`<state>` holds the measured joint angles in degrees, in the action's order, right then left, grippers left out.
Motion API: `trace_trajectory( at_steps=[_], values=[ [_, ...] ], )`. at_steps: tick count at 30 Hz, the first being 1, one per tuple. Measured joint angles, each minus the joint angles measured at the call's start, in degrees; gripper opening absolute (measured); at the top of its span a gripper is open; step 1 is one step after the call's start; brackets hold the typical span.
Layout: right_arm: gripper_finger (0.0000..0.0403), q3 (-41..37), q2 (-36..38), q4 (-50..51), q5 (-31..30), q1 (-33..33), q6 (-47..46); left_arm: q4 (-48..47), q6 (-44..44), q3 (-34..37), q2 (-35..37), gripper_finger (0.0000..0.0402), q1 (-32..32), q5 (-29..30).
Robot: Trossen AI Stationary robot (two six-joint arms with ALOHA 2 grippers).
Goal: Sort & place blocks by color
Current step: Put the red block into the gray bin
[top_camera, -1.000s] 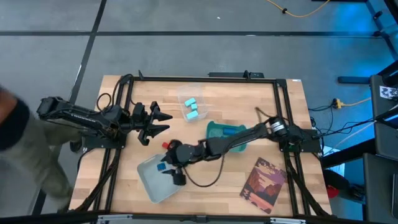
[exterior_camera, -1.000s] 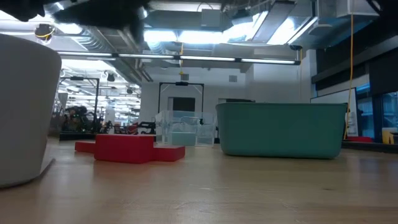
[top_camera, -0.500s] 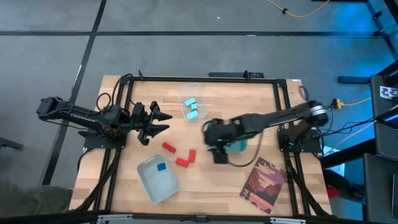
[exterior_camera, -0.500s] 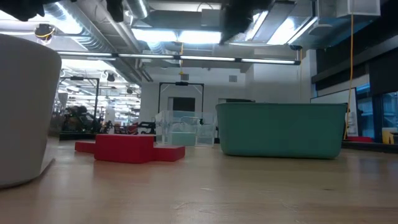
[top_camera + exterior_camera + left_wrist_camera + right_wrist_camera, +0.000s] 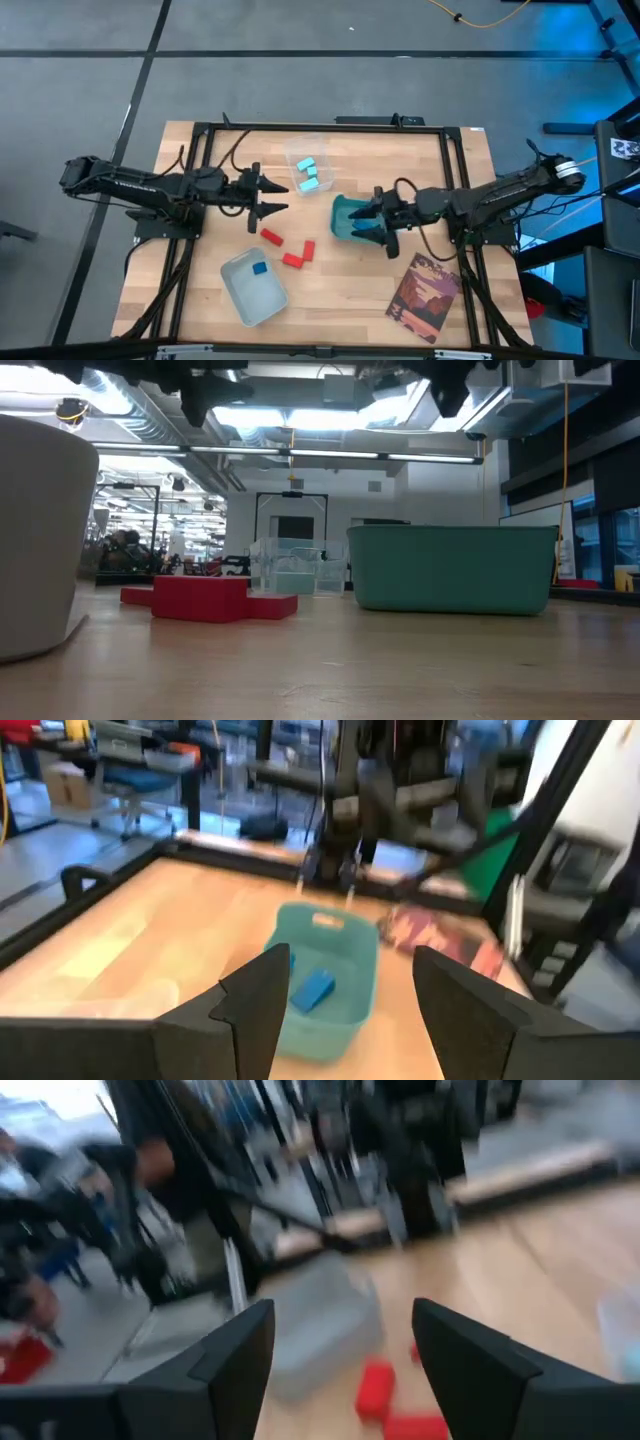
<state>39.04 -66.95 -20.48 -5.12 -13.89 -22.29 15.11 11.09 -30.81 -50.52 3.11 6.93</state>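
Three red blocks lie on the wood near the table's middle; they also show in the low view and the right wrist view. One darker blue block lies in the grey tray. Light cyan blocks sit in a clear container. Two darker blue blocks lie in the teal bin. My left gripper is open and empty, left of the bin, above the red blocks' far side. My right gripper is open and empty over the teal bin.
A picture book lies at the near right. The clear container stands at the far middle and the grey tray at the near left. A black frame runs along the table's edges. The red blocks lie between the bin and the tray.
My right gripper has gone from over the grey tray toward the table's right edge and now hangs over the teal bin; the darker blue block stays in the tray. My left gripper has reached a little toward the right, toward the bin.
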Motion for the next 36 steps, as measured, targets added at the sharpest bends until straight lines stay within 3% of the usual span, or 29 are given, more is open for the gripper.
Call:
trace_trajectory(
  at_steps=[4, 10, 13, 16, 21, 27, 36],
  values=[
    [0.0241, -3.6, 1.3, -10.0, -3.1, 0.2, 1.8, -2.6, -1.2, -2.5, -1.7, 0.0206, 0.0, 0.0],
    [0.0241, -3.9, 1.3, -10.6, -6.6, 0.2, 1.8, -6.3, -0.8, -2.8, -2.3, 0.0206, 0.0, -0.7],
    [0.0241, -3.9, 1.3, -10.5, -6.6, 0.2, 1.8, -18.9, 3.3, -6.5, -3.5, 0.0206, -1.1, -3.4],
    [0.0241, -3.9, 1.3, -10.5, -7.1, 0.2, 1.8, -36.5, 4.8, -14.8, -7.9, 0.0206, -3.0, -8.7],
    [0.0241, -3.9, 1.3, -10.3, -10.0, 0.2, 1.9, -54.9, -3.4, -26.7, -20.0, 0.0206, -3.9, -15.5],
    [0.0241, -3.9, 1.3, -10.0, -10.3, 0.2, 2.0, -57.6, -16.6, -31.8, -33.7, 0.0206, -2.0, -16.4],
    [0.0241, -3.9, 1.3, -9.3, -10.4, 0.2, 3.2, -58.4, -15.0, -32.5, -47.1, 0.0206, -0.4, -21.9]
  ],
)
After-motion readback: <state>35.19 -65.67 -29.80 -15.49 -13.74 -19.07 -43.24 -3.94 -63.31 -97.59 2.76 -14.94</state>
